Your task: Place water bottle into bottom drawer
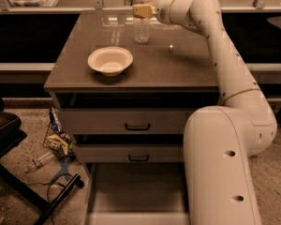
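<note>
The water bottle (pixel 141 29) stands upright at the back of the grey cabinet top (pixel 178 69); it is clear and ribbed with a white cap. My gripper (pixel 141 11) reaches in from the right at the bottle's upper part, one yellowish finger (pixel 139 11) in front of it, closed around it. The bottle rests on the top. The bottom drawer (pixel 136 193) is pulled out below, its flat grey floor bare.
A cream bowl (pixel 110 60) sits left of centre on the top. Two shut drawer fronts with black handles (pixel 137 126) are above the open drawer. My arm's white base (pixel 220 172) stands right of it. Litter (pixel 56 142) and a black stand (pixel 9 139) lie left.
</note>
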{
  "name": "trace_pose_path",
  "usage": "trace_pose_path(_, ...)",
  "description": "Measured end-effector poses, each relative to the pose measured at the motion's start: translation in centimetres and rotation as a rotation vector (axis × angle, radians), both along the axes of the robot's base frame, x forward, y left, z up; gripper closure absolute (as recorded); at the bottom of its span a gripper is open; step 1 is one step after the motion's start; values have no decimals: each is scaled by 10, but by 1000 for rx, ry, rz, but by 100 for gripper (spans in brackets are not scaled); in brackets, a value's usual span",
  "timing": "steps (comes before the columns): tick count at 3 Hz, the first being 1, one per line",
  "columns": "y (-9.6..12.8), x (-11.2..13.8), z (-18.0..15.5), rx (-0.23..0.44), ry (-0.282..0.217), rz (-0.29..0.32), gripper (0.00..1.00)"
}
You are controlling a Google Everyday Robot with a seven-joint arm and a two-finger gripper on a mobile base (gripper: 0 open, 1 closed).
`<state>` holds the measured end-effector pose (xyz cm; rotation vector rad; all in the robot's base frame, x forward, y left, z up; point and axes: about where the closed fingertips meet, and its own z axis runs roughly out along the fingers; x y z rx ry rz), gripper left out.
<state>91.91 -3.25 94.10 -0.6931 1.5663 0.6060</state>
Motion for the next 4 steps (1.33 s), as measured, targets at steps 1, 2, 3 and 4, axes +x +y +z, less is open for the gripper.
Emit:
trace_pose_path(1,1,0,0,0,1,1,100)
trace_pose_path(2,-7,-3,15,-15,-13,-9,100)
trace_pose_path(3,-30,-14,44,-22,-42,-33,100)
trace_pose_path(4,-66,-37,77,-28,-83,-68,100)
